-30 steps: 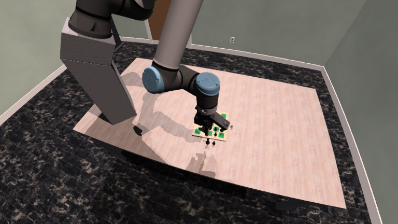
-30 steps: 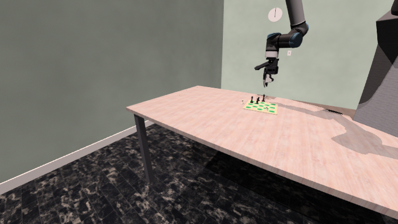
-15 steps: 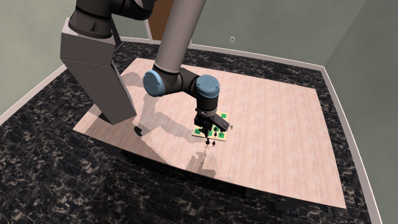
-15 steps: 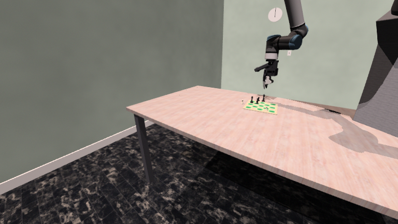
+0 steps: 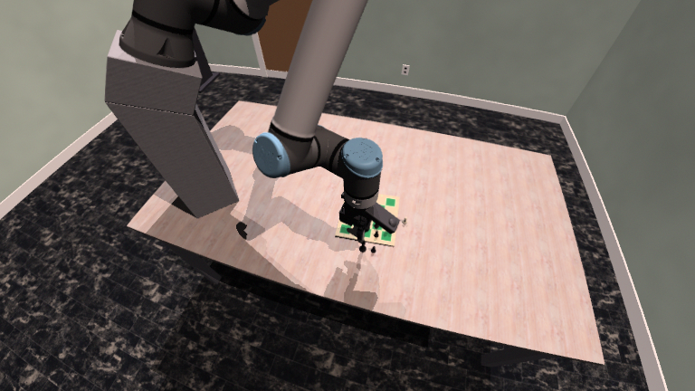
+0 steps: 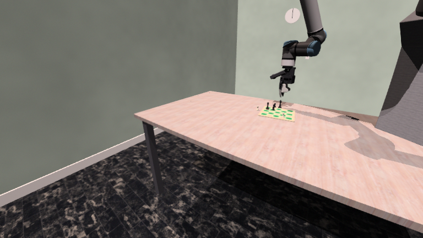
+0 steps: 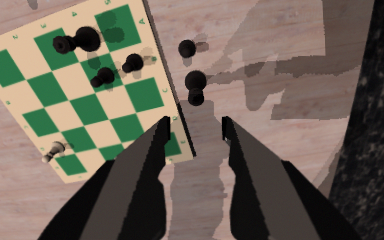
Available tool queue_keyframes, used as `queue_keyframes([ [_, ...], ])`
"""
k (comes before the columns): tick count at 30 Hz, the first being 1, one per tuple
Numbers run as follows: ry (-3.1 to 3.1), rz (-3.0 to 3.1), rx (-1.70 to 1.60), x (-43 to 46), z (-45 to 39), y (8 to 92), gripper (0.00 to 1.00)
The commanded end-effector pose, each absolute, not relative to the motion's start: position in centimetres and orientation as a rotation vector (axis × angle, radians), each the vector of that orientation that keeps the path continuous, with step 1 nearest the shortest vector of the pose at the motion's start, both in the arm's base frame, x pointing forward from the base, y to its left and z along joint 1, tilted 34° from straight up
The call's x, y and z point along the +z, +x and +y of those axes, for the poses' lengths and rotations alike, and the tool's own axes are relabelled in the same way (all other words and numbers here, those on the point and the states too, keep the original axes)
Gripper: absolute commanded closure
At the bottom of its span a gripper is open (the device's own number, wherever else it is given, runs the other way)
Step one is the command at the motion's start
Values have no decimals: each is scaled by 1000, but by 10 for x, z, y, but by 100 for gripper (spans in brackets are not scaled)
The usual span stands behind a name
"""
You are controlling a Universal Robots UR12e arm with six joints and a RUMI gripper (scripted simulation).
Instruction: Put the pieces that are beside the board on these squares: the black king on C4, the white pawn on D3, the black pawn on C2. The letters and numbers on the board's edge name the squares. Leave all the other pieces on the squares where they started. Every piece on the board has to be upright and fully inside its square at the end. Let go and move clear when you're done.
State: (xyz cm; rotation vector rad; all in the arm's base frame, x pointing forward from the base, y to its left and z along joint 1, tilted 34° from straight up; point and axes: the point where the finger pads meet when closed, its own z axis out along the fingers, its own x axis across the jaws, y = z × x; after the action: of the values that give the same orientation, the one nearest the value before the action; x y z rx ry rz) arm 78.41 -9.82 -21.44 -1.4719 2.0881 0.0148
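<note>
The black king (image 7: 195, 81) (image 5: 362, 248) (image 6: 280, 104) stands upright beside the board's 5 edge. The shorter black pawn (image 7: 187, 48) (image 5: 373, 250) stands near it, also off the board. The white pawn (image 5: 404, 222) (image 6: 257, 108) stands off the board's A side and is not clearly visible in the wrist view. The board (image 7: 32, 108) (image 6: 292, 120) has C4, D3 and C2 bare. My gripper (image 7: 196, 118) (image 6: 281, 96) is partly open and empty, above table level close to the king. In the wrist view the king shows ahead of the fingertips.
On the board, a tall black piece (image 7: 87, 39) (image 6: 267, 106) stands on A4, a black piece (image 7: 105, 75) on B4, a black pawn (image 7: 134, 62) (image 5: 376, 233) on B5 and a white piece (image 7: 58, 147) (image 6: 283, 114) on D1. The table edge lies beyond the king's side.
</note>
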Motion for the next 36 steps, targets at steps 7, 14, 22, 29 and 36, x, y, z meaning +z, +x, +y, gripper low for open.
queue_keyframes([
  [7,-1472,2088,13,-224,-95,790,75],
  [14,-1472,2088,13,-227,-94,791,75],
  [22,-1472,2088,13,-228,-93,792,75],
  [29,-1472,2088,13,-228,-93,792,75],
  [36,-1472,2088,13,-228,-93,792,75],
])
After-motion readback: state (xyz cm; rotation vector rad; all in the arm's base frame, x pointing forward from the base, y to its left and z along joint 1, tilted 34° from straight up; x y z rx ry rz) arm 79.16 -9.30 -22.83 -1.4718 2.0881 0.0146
